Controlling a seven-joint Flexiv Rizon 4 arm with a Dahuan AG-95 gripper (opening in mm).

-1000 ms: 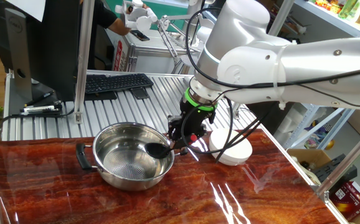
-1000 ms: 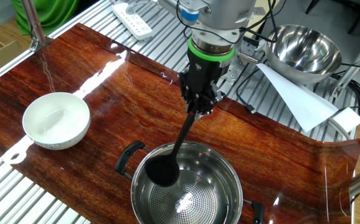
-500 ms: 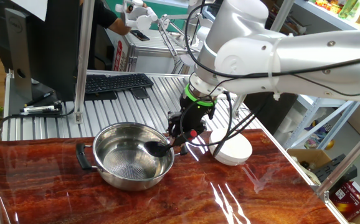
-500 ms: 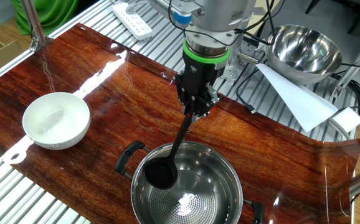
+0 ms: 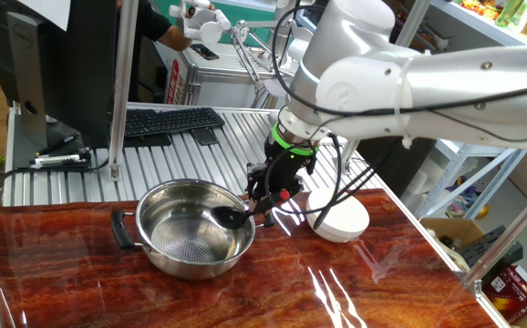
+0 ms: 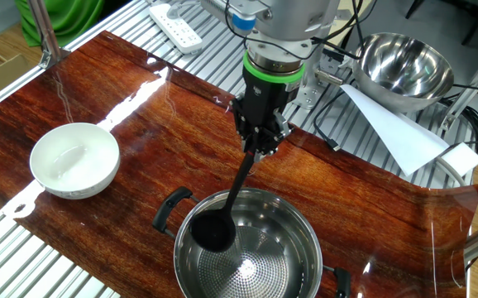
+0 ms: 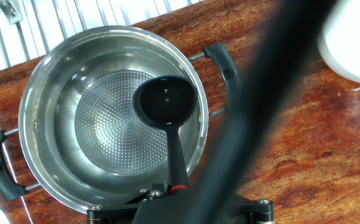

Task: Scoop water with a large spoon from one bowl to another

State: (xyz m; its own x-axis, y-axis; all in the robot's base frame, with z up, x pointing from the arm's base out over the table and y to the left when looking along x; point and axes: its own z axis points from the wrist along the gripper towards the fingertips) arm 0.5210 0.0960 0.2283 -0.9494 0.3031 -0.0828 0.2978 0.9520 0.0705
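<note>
The large spoon, a black ladle (image 6: 212, 231), hangs with its cup inside the steel two-handled pot (image 6: 305, 240), near the rim and above the dotted bottom. My gripper (image 6: 260, 145) is shut on the top of its thin handle. In the hand view the ladle cup (image 7: 165, 101) looks dark and glossy, over the pot (image 7: 37, 93), which holds shallow water. The gripper (image 5: 273, 187) stands between the pot (image 5: 168, 260) and the white bowl (image 5: 341, 221). That bowl (image 6: 74, 160) sits apart on the wood board, and its edge (image 7: 354, 37) shows at top right.
A keyboard (image 5: 168, 120) and monitor (image 5: 63, 73) stand behind the pot. A second steel bowl (image 6: 408, 64), a white paper sheet (image 6: 392, 132) and a power strip (image 6: 175, 26) lie on the slatted metal table. A blurred black cable (image 7: 261, 106) crosses the hand view.
The gripper and ladle have shifted slightly towards the white bowl's side, the cup staying inside the pot. Over the last half second almost nothing moved.
</note>
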